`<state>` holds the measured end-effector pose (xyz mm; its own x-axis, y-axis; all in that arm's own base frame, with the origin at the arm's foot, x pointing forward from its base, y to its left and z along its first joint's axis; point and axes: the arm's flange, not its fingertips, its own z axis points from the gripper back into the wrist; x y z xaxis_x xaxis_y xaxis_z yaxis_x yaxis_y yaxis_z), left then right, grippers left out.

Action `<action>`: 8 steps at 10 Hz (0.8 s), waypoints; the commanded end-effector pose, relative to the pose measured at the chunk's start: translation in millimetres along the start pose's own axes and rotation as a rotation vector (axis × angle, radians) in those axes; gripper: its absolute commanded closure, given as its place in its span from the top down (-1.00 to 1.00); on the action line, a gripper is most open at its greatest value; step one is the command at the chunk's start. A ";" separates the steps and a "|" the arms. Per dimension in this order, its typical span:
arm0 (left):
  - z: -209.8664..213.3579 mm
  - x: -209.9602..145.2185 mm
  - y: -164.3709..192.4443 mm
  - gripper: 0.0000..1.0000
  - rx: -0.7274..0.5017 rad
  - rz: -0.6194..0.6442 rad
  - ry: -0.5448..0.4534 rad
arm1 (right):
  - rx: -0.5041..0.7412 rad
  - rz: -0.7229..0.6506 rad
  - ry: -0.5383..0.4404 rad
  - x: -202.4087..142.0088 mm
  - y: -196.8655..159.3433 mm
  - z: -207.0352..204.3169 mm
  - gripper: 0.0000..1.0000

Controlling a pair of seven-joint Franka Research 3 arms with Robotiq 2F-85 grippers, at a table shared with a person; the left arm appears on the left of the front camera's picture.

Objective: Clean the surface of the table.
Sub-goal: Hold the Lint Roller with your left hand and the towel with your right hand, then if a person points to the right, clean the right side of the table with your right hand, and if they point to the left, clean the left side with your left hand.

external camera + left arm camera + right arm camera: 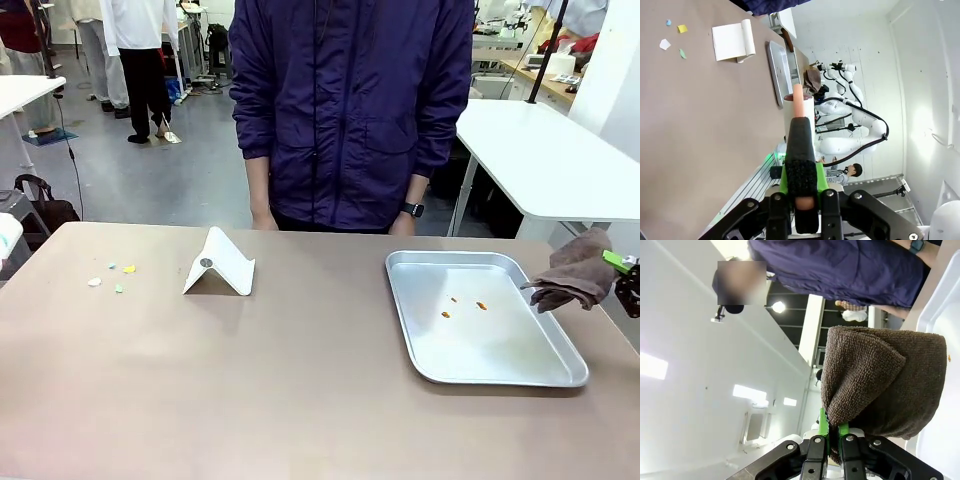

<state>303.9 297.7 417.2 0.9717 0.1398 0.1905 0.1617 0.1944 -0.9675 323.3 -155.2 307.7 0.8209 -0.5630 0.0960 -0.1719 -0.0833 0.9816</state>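
The table (300,390) spreads across the whole near field, its matte brownish-taupe top running from the robot's edge to the person (350,100) standing at the far side. I judge it rigid, heavy and fixed in place, so it is not something to grasp. The work happens on its smooth, flat skin, where a wiping tool should glide with light downward pressure. What lies on it looks easy to shift: a few small coloured paper scraps (112,275) near the left edge, likely light enough to skitter or cling, and a white folded card (220,263) standing tent-like near them. A shiny metal tray (500,381) sits to the right, with some orange crumbs (465,305) in it. The right gripper (831,430) is clamped on a fold of a soft brown towel cloth (575,270), held just beside the tray's right rim. The left gripper (801,145) is closed around a black and peach-coloured handle (798,97), a tool I cannot identify.
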 end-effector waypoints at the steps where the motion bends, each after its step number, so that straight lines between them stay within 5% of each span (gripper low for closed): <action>1: -3.8 -5.1 -2.4 -0.83 -0.009 0.000 -0.007 | 0.004 -0.003 0.006 0.7 5.8 -2.7 -1.00; 8: -3.8 -5.1 -2.4 -0.83 -0.009 0.000 -0.007 | 0.004 -0.003 0.006 0.7 5.8 -2.7 -1.00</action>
<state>302.6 295.8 415.2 0.9721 0.1411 0.1872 0.1593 0.1881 -0.9691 323.3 -155.1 307.7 0.8210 -0.5628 0.0960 -0.1719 -0.0834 0.9816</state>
